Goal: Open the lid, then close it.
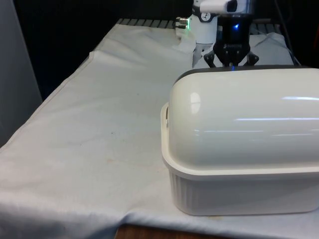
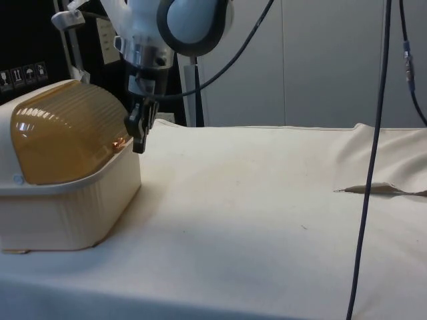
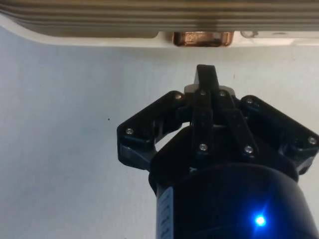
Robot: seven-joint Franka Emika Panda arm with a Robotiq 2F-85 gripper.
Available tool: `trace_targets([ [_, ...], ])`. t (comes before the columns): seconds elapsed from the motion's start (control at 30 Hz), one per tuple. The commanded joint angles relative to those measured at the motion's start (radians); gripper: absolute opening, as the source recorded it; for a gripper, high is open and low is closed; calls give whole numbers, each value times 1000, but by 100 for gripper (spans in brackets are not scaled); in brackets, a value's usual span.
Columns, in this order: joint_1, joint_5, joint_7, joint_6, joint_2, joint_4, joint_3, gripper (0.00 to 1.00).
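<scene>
The bread box (image 1: 239, 149) is cut off at the front view's right edge, and at the left edge in the side view. The gripper's (image 1: 232, 63) lower part is hidden behind its lid (image 1: 244, 119).

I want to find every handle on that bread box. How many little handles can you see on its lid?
1. A small amber handle sits at the lower front edge of the ribbed lid, right in front of the hand. The bread box's far side is hidden, so others may exist.
</scene>
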Motion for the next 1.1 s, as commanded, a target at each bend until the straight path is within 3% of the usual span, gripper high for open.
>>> trace_targets([
  [0.0, -4, 9, -5, 11, 5, 0, 6, 0],
  [0.4, 3, -8, 5, -16, 5, 26, -7, 0],
  [0.43, -1, 0, 0, -10, 4, 24, -1, 0],
  [0.53, 5, -9, 7, -18, 6, 31, -7, 0],
  [1.07, 6, 0, 9, -15, 8, 41, 16, 0],
])
